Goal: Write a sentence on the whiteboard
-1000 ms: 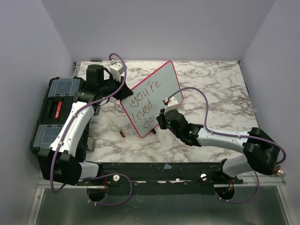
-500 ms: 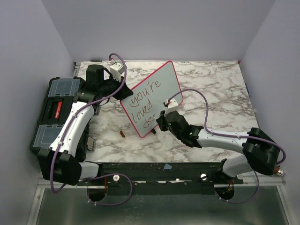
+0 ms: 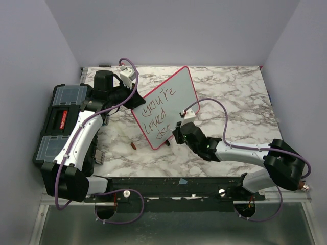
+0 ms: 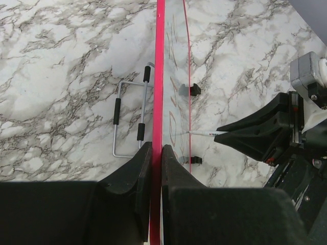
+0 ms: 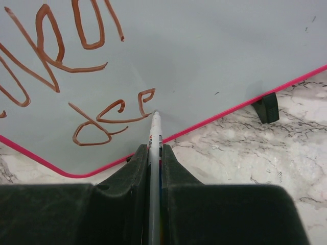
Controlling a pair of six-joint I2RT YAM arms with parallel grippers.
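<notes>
Whiteboard [image 3: 166, 104] stands on its lower edge on the marble table [image 3: 230, 92], left of centre and between the two arms. Its written face is turned toward the right arm. The left gripper [image 4: 157, 153] is pinched tight on the red frame at the board's left end, so from that wrist we see the board edge-on. The right gripper [image 5: 154, 150] is closed narrowly on a marker [image 5: 155, 133], whose barrel runs straight out between the fingers.

Relation that matters: the marker's long axis points nearly square into the board face. Its tip sits at the surface just right of the small looped mark [image 5: 110, 120] under the brown lettering [image 3: 158, 109]. It appears to touch, though we cannot confirm this. The board's long axis runs from the left gripper toward the far right. Blank face lies to the right of the tip and above it. We judge that any further stroke runs along that axis, away from the holding arm, and only the right arm is placed to write.
</notes>
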